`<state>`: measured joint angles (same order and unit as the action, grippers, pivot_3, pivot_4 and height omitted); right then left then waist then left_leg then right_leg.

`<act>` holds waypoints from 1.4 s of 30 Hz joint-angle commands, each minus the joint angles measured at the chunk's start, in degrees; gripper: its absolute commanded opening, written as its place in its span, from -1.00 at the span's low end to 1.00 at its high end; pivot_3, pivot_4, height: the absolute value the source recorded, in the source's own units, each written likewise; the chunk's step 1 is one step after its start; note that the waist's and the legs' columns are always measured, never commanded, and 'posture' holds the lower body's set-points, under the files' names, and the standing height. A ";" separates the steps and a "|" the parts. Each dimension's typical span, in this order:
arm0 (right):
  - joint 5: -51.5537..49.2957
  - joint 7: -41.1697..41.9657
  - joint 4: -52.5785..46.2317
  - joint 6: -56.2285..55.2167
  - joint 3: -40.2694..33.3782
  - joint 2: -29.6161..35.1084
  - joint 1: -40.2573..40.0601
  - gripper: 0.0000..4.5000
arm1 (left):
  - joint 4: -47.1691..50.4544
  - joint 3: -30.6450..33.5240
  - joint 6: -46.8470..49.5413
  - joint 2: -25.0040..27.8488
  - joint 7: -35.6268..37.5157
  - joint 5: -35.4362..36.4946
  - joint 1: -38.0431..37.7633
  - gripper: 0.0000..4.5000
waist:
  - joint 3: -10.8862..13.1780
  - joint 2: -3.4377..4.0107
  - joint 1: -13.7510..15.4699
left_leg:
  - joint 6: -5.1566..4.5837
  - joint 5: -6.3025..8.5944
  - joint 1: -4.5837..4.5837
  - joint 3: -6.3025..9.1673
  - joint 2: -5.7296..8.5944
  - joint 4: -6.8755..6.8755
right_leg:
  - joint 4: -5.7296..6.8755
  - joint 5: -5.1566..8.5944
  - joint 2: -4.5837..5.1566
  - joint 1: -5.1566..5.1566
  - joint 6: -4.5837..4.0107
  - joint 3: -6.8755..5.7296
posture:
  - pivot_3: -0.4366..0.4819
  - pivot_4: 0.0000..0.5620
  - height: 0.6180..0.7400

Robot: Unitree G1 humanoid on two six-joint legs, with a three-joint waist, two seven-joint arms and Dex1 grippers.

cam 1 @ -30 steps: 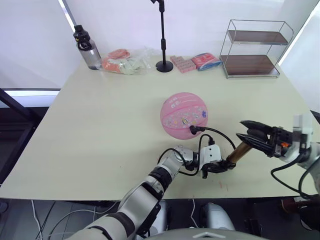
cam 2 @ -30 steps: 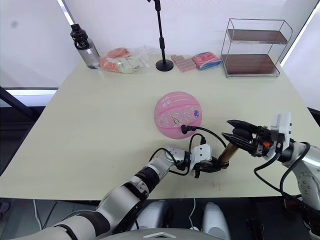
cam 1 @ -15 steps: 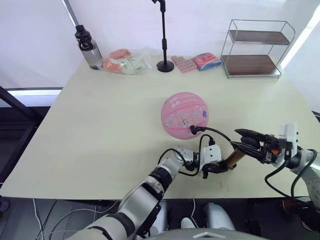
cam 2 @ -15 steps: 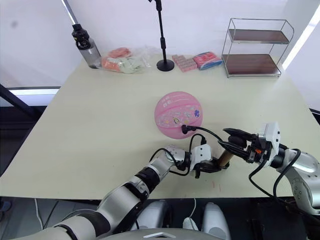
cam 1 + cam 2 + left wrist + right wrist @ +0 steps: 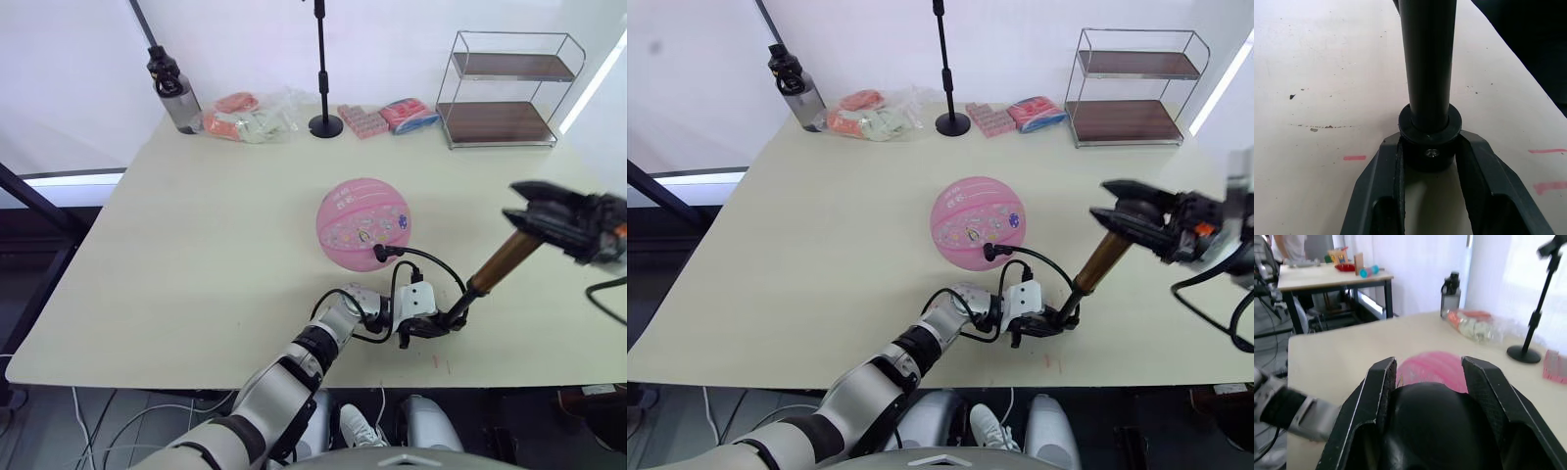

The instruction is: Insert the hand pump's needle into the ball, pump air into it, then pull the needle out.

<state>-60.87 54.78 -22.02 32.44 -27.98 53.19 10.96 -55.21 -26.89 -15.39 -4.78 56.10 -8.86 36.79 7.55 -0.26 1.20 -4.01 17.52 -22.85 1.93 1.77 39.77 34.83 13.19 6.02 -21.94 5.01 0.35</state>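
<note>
Your left gripper point(image 5: 1427, 161) clamps hand pump point(image 5: 487, 275) base cap on table point(image 5: 196, 245). Right gripper point(image 5: 1427, 382) grips pump handle, raised high. Hose runs into ball point(image 5: 361, 222) mid-table, just beyond pump; needle not discernible.
</note>
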 commanded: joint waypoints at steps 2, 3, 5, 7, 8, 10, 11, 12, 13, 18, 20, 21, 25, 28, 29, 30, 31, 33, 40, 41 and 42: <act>-3.88 -2.52 -0.98 1.19 -6.11 1.90 3.20 -0.27 | -4.81 -2.13 2.66 1.42 0.07 -3.51 -2.39 -0.52 | 0.03 0.00 0.02 | 0.00 0.00 -0.06 0.00 0.00 0.00 | -0.01 0.00 0.00 -0.05 0.00 0.01 | -0.05 -0.47 1.00; -4.18 -2.62 -1.02 1.55 -6.15 1.99 3.28 -0.27 | -4.85 -2.13 2.67 1.37 0.06 -3.49 -2.37 -0.52 | 0.03 0.00 0.02 | 0.00 0.00 -0.13 -0.02 0.01 0.00 | -0.01 -0.01 0.02 -0.12 0.01 0.04 | -0.05 -0.47 1.00; -4.11 -2.50 -1.37 2.07 -5.61 1.81 2.90 -0.27 | -4.90 -2.10 2.69 1.30 0.05 -3.46 -2.34 -0.52 | 0.04 0.00 0.07 | 0.00 0.00 -0.15 -0.03 0.01 0.00 | -0.01 -0.01 0.02 -0.14 0.02 0.04 | -0.05 -0.47 1.00; -2.58 -1.70 -1.64 1.89 -4.29 1.22 1.42 -0.27 | -4.90 -2.09 2.72 1.22 0.02 -3.45 -2.33 -0.52 | 0.04 0.00 0.11 | 0.00 0.00 -0.15 -0.03 0.01 0.00 | -0.01 -0.01 0.02 -0.15 0.02 0.04 | -0.05 -0.47 1.00; -1.05 -0.86 -1.79 1.40 -3.19 0.75 0.07 -0.27 | -4.88 -2.09 2.73 1.20 0.00 -3.45 -2.35 -0.52 | 0.04 0.00 0.14 | 0.00 0.00 -0.14 -0.03 0.01 0.00 | 0.00 -0.01 0.02 -0.15 0.02 0.03 | -0.05 -0.47 1.00; 1.32 -0.30 -1.87 0.69 -1.11 -0.44 -2.09 -0.27 | -4.88 -2.08 2.73 1.20 -0.07 -3.44 -2.35 -0.52 | 0.03 -0.01 0.18 | 0.00 0.00 -0.12 -0.02 -0.01 -0.01 | 0.01 -0.01 0.01 -0.14 0.01 0.01 | -0.05 -0.47 1.00; 2.81 0.38 -1.98 -0.21 0.02 -0.86 -3.02 -0.27 | -4.92 -2.06 2.73 1.21 -0.11 -3.44 -2.33 -0.52 | 0.03 -0.01 0.18 | 0.00 0.00 -0.11 -0.02 -0.01 0.00 | 0.03 -0.01 0.00 -0.13 0.01 0.01 | -0.05 -0.47 1.00; 3.74 0.55 -2.01 -0.79 1.32 -1.89 -3.96 -0.27 | -4.97 -2.08 2.69 1.24 -0.14 -3.46 -2.34 -0.52 | 0.02 -0.03 0.17 | 0.01 -0.01 -0.09 -0.02 -0.01 0.00 | 0.03 -0.01 0.01 -0.12 0.01 0.02 | -0.05 -0.47 1.00; 4.95 0.72 -1.94 -1.52 2.56 -2.87 -4.97 -0.27 | -4.97 -2.09 2.66 1.27 -0.16 -3.48 -2.36 -0.52 | -0.01 -0.06 0.14 | 0.01 -0.01 -0.07 -0.02 -0.01 0.00 | 0.03 -0.01 0.00 -0.09 0.01 0.02 | -0.05 -0.47 1.00; 11.94 3.55 -0.73 -6.48 9.21 -6.30 -9.05 -0.27 | -5.03 -2.11 2.61 1.35 -0.31 -3.51 -2.42 -0.52 | -0.20 -0.33 -0.09 | 0.02 -0.01 0.05 -0.04 -0.04 0.00 | 0.03 0.00 0.01 0.05 0.01 -0.03 | -0.05 -0.47 1.00; 14.26 4.33 0.51 -8.56 11.14 -7.99 -10.09 -0.27 | -5.02 -2.09 2.63 1.38 -0.35 -3.50 -2.47 -0.52 | -0.23 -0.37 -0.20 | 0.03 -0.01 0.05 -0.10 -0.07 0.00 | 0.03 0.00 0.03 0.06 0.01 -0.04 | -0.05 -0.47 1.00; 15.06 4.55 1.17 -9.36 11.95 -8.81 -10.38 -0.27 | -4.99 -2.12 2.64 1.39 -0.34 -3.52 -2.49 -0.52 | -0.24 -0.40 -0.23 | 0.05 -0.02 0.05 -0.18 -0.12 0.00 | 0.03 0.00 0.06 0.08 0.01 -0.08 | -0.05 -0.47 1.00; 20.56 5.76 4.46 -14.04 16.07 -11.74 -12.41 -0.27 | -4.79 -2.12 2.70 1.43 -0.36 -3.49 -2.57 -0.52 | -0.28 -0.44 -0.25 | 0.10 -0.05 0.05 -0.45 -0.44 0.00 | 0.02 0.00 0.07 0.16 0.00 -0.28 | -0.05 -0.47 1.00; 26.95 6.52 8.64 -19.46 19.81 -13.39 -14.71 -0.27 | -4.62 -2.14 2.74 1.50 -0.32 -3.48 -2.62 -0.52 | -0.42 -0.57 -0.29 | 0.23 -0.12 0.05 -0.55 -0.65 -0.03 | 0.02 0.02 0.11 0.23 -0.03 -0.51 | -0.05 -0.47 1.00; 27.89 6.54 9.41 -20.50 20.29 -13.83 -14.98 -0.27 | -4.55 -2.14 2.77 1.51 -0.30 -3.48 -2.66 -0.52 | -0.49 -0.61 -0.30 | 0.25 -0.13 0.05 -0.56 -0.70 -0.05 | 0.02 0.02 0.11 0.24 -0.03 -0.55 | -0.05 -0.47 1.00; 28.24 6.20 10.02 -21.19 20.33 -14.35 -15.03 -0.27 | -4.45 -2.14 2.81 1.50 -0.29 -3.47 -2.72 -0.52 | -0.50 -0.61 -0.31 | 0.27 -0.14 0.06 -0.56 -0.73 -0.05 | 0.02 0.08 0.11 0.27 -0.14 -0.60 | -0.05 -0.47 1.00; 29.10 6.34 10.65 -22.04 20.73 -14.34 -15.25 -0.27 | -4.41 -2.14 2.85 1.48 -0.29 -3.47 -2.73 -0.52 | -0.51 -0.60 -0.31 | 0.28 -0.15 0.06 -0.56 -0.73 -0.05 | 0.02 0.10 0.11 0.27 -0.17 -0.60 | -0.05 -0.47 1.00; 29.70 6.24 11.12 -22.95 20.97 -14.60 -15.54 -0.27 | -4.39 -2.07 2.91 1.44 -0.30 -3.43 -2.71 -0.52 | -0.51 -0.60 -0.31 | 0.29 -0.16 0.06 -0.57 -0.74 -0.05 | 0.02 0.11 0.12 0.29 -0.19 -0.62 | -0.05 -0.47 1.00; 23.07 4.67 4.91 -18.89 15.22 -12.67 -14.11 -0.27 | -4.52 -2.02 2.98 1.41 -0.16 -3.44 -2.65 -0.52 | -0.49 -0.51 -0.29 | 0.31 -0.17 0.03 -0.86 -1.01 -0.05 | 0.01 0.12 0.22 0.32 -0.21 -0.78 | -0.05 -0.47 1.00; 20.85 4.22 3.31 -17.26 13.34 -11.61 -13.47 -0.27 | -4.58 -1.99 2.98 1.43 -0.16 -3.43 -2.62 -0.52 | -0.46 -0.45 -0.29 | 0.31 -0.17 0.00 -0.92 -1.03 -0.06 | 0.01 0.12 0.26 0.32 -0.21 -0.81 | -0.05 -0.47 1.00; 18.66 3.73 1.88 -15.65 11.58 -10.61 -12.95 -0.27 | -4.58 -1.97 2.99 1.46 -0.16 -3.43 -2.63 -0.52 | -0.39 -0.38 -0.26 | 0.31 -0.17 -0.02 -0.96 -1.03 -0.06 | 0.00 0.13 0.29 0.31 -0.21 -0.82 | -0.05 -0.47 1.00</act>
<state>-38.39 58.98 -17.10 14.56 -12.30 41.16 -2.64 -55.67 -27.07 -15.40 -5.19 55.31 -9.23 36.38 7.16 -0.64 0.94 -3.71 17.34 -22.91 0.92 0.74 39.71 34.82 13.32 6.35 -21.65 4.80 -0.49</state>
